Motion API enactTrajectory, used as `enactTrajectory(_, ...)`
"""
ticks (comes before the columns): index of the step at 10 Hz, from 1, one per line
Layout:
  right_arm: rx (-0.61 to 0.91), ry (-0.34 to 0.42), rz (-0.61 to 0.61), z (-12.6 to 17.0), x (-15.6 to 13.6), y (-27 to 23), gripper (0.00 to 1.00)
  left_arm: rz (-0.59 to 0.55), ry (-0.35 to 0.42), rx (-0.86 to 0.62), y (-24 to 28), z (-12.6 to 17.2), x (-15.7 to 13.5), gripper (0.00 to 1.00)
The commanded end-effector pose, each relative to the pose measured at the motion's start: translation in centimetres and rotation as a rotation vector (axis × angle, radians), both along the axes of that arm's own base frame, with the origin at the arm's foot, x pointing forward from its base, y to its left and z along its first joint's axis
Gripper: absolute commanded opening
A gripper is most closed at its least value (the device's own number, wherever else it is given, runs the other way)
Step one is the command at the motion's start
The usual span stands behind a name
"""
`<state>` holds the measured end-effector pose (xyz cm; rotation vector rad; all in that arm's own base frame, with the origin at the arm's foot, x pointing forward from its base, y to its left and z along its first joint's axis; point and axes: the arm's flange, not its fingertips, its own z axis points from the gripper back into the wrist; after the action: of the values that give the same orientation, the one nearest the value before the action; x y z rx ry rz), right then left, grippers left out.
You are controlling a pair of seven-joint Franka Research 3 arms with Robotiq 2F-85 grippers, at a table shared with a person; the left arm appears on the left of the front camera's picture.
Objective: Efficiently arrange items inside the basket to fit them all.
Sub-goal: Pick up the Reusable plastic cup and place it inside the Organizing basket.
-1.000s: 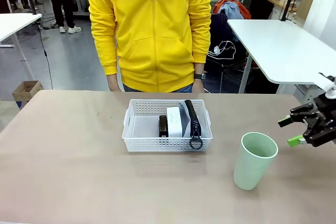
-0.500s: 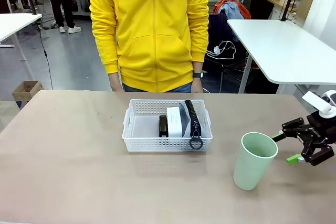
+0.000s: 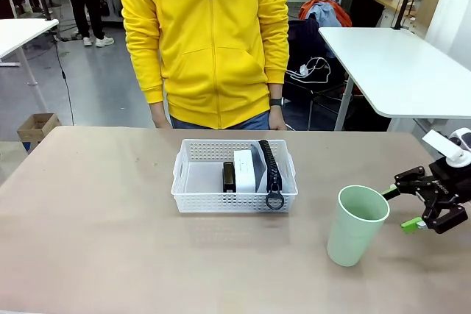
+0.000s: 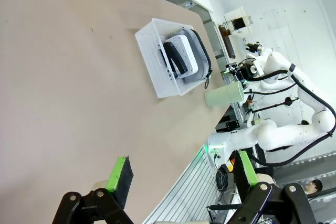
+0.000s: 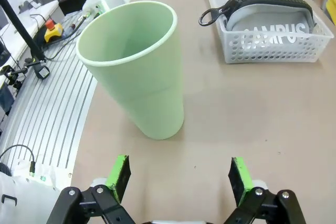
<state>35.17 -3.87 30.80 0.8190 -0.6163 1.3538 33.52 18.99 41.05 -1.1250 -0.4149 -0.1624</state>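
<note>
**Cup's the last one out**

Stapler (image 3: 229,177), box (image 3: 244,169) and pouch (image 3: 259,157) stand on edge in the basket's (image 3: 188,195) right half, so the left half is free, I'd guess for the cup (image 3: 356,226). That's upright on the table, right of the basket. My right gripper (image 3: 401,209) sits just beside it, jaws wide, aimed at its side. Left gripper (image 4: 182,171) is wide too, well off.

Robotics lab: white worktables (image 3: 401,64), loose cables (image 3: 313,70), white robot arm (image 4: 273,132).

Beige worktop (image 3: 96,240): white lattice basket (image 3: 234,176) near centre, toward far edge; pale green cup (image 3: 356,225) upright, well apart to basket's right, nearer front.
</note>
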Motion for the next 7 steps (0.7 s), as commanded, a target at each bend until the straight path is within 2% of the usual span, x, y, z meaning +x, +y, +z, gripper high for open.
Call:
enactTrajectory(1, -0.029, -0.183, -0.002, 0.3, 0.2, 1.1, 1.0, 0.021, 0.0, -0.015, -0.3, 0.2, 0.0, 1.0)
enactTrajectory(2, -0.048, -0.278, 0.004, 0.3, -0.1, 2.5, 1.0, 0.021, 0.0, -0.015, -0.3, 0.2, 0.0, 1.0)
enactTrajectory(3, -0.07, -0.333, 0.034, -0.2, -0.8, 3.6, 1.0, 0.021, 0.0, -0.015, -0.3, 0.2, 0.0, 1.0)
enactTrajectory(5, -0.06, -0.364, 0.11, -1.4, -1.8, 5.0, 1.0, 0.021, 0.0, -0.015, -0.3, 0.2, 0.0, 1.0)
enactTrajectory(7, -0.03, -0.338, 0.195, -2.3, -1.9, 5.2, 1.0, 0.021, 0.0, -0.015, -0.3, 0.2, 0.0, 1.0)
